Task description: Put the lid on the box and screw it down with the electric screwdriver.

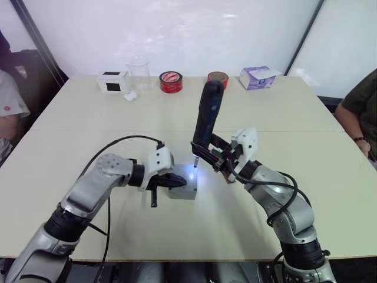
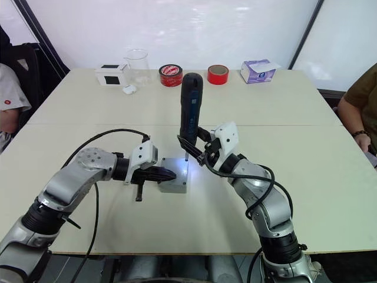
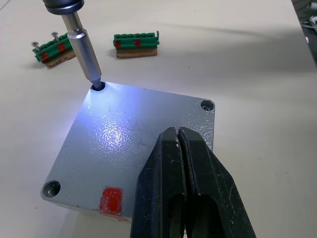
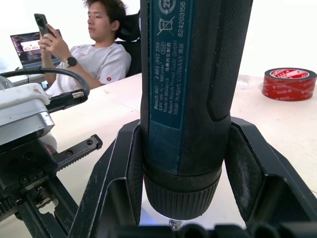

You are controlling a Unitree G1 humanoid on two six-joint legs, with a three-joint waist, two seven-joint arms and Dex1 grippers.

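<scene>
I have the lid (image 3: 133,144) seated on the box (image 1: 187,190) mid-table, so only screwing remains. The electric screwdriver (image 1: 206,115), clamped in my right gripper (image 1: 219,154), has its bit in one corner hole. My left gripper (image 3: 181,183), fingers closed together, presses on the lid.

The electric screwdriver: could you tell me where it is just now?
The electric screwdriver stands upright mid-table in the right gripper, its bit in a corner hole of the lid.
</scene>
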